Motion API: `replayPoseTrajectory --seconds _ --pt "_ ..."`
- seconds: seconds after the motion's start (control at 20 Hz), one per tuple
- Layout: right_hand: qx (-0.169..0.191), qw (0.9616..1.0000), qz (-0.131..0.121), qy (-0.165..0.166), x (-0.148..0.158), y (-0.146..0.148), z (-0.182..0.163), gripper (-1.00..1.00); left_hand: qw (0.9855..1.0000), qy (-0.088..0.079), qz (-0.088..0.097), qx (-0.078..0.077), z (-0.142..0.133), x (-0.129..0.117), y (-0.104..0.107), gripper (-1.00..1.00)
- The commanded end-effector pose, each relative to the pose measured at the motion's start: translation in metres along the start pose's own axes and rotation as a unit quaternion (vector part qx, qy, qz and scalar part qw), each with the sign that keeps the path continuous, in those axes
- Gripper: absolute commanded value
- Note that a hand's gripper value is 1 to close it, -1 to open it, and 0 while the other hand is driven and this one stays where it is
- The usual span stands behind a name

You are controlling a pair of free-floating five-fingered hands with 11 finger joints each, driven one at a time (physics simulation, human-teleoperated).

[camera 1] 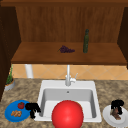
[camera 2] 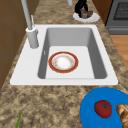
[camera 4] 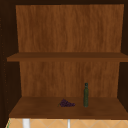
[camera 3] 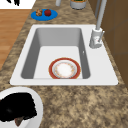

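Left hand [camera 1: 32,108] hovers at the right rim of the round blue plate [camera 1: 10,114] on the speckled stone desk [camera 1: 27,90], fingers curled downward, holding nothing; red tomato [camera 1: 21,105] and brown bread pieces [camera 1: 16,113] lie untouched on it. Red-rimmed white bowl [camera 2: 63,62] sits in the white sink basin [camera 2: 70,37], upright. Right hand [camera 1: 117,104] is over the round white plate [camera 1: 107,117], fingers curled down round the brown chunk of food [camera 1: 116,115]; grasp looks made, lift not yet done.
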Motion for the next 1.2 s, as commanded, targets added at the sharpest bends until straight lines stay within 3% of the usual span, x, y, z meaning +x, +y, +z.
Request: replayPoseTrajectory --seconds 0.0,0.05,0.1,0.4,0.55,0.85,1.15 --pt "-0.023 0.9997 0.013 0.002 -0.002 0.029 -0.011 1.0 1.0 0.0 0.0 0.0 0.0 0.0 0.0 0.0" --pt "-0.005 1.0 -0.001 -0.007 0.0 0.021 -0.006 1.0 1.0 0.0 0.0 0.0 0.0 0.0 0.0 0.0" --pt "0.012 0.9998 -0.014 -0.012 -0.001 0.013 -0.002 -1.0 1.0 0.0 0.0 0.0 0.0 0.0 0.0 0.0" --pt "0.055 0.9977 -0.04 0.005 -0.003 -0.026 0.03 -1.0 1.0 0.0 0.0 0.0 0.0 0.0 0.0 0.0" --pt "0.065 0.9972 -0.035 0.015 0.006 -0.043 0.041 -1.0 1.0 0.0 0.0 0.0 0.0 0.0 0.0 0.0" --pt "0.071 0.9966 -0.031 0.028 0.021 -0.083 0.064 -1.0 1.0 0.0 0.0 0.0 0.0 0.0 0.0 0.0" --pt "0.057 0.9959 -0.036 0.061 0.041 -0.1 0.093 -1.0 1.0 0.0 0.0 0.0 0.0 0.0 0.0 0.0"
